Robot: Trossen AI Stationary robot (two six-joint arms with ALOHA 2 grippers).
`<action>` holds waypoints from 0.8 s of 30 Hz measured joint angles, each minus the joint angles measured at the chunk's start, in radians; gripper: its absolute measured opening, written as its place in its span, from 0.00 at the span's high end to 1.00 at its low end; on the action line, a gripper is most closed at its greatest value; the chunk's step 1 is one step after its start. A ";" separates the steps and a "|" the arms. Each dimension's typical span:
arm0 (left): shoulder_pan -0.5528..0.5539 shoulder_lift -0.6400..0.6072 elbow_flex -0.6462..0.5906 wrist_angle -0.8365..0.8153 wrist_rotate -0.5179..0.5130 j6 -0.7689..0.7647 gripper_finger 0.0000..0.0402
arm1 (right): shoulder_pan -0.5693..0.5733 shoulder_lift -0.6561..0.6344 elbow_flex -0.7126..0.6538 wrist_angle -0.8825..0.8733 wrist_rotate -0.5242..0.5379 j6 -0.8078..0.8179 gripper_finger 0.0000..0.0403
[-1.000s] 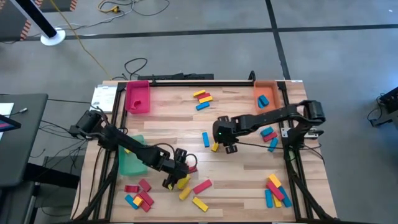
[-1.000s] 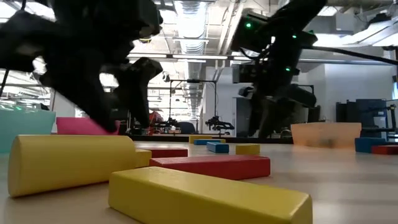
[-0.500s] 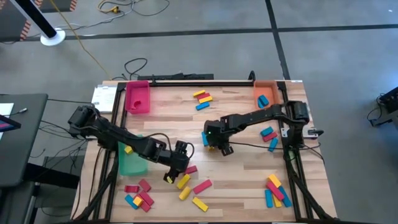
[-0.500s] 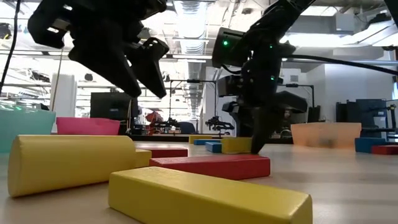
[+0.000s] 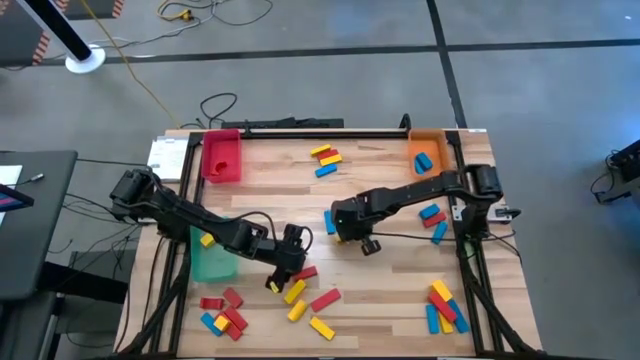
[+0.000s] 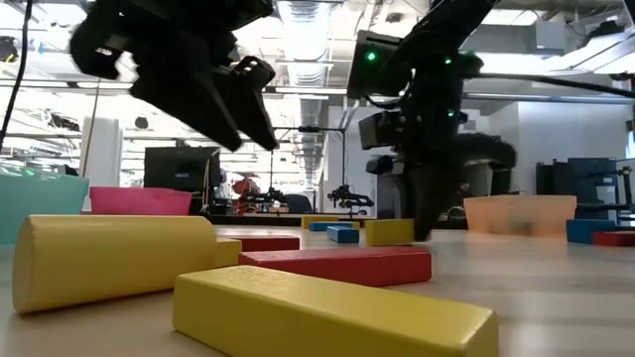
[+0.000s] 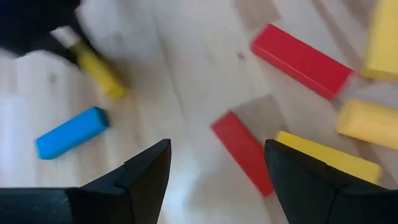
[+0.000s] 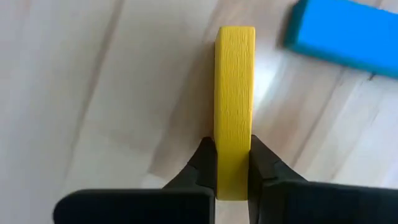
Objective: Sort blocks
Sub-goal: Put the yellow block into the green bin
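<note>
- Gripping a yellow block (image 8: 234, 106), the right gripper (image 8: 233, 165) is showing its hold most plainly in its own wrist view: both fingers (image 8: 205, 163) are pressing the block's long sides, with a blue block (image 8: 348, 37) lying just beside on the bare wood.
- From above, that same right gripper (image 5: 342, 232) is sitting near the middle of the table (image 5: 380, 180), but there the arm is covering the yellow block almost wholly, so the grip cannot be read from that view.
- At table height, the held yellow block (image 6: 389, 231) is appearing low, at or just above the tabletop; whether it is touching the wood I cannot tell.
- The left gripper (image 5: 283, 272) is hanging over the near-left cluster, jaws standing wide apart and holding nothing; its wrist view is showing the open fingers (image 7: 134, 180) above a red block (image 7: 244, 151), a second red block (image 7: 301, 60) and yellow blocks (image 7: 326, 163).
- That wrist view is also catching, farther off, a blue block (image 7: 71, 132) and a blurred yellow one beside a dark shape.
- The overhead picture is laying out the trays: a red tray (image 5: 221, 157) at the far left, an orange tray (image 5: 427, 150) at the far right with two blue blocks inside, and a green tray (image 5: 210, 255) at the left edge, partly under the left arm.
- It is also showing further groups of blocks: far centre (image 5: 325, 158), right side (image 5: 434, 220), near-right corner (image 5: 444, 306) and near-left corner (image 5: 223, 312).
- The low view alone is filling its foreground with a yellow cylinder (image 6: 114, 256), a long yellow bar (image 6: 332, 315) and a red bar (image 6: 337, 265).
</note>
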 joint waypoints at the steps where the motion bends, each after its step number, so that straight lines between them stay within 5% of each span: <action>1: 0.000 0.000 0.000 0.008 -0.019 0.000 0.37 | 0.006 -0.009 0.000 0.007 -0.001 0.013 0.91; 13: 0.019 0.000 0.000 0.218 -0.159 0.009 0.38 | 0.123 -0.238 0.003 0.152 0.018 0.130 0.91; 24: 0.012 -0.001 -0.001 0.611 -0.210 0.127 0.55 | 0.233 -0.415 0.004 0.300 0.108 0.125 0.90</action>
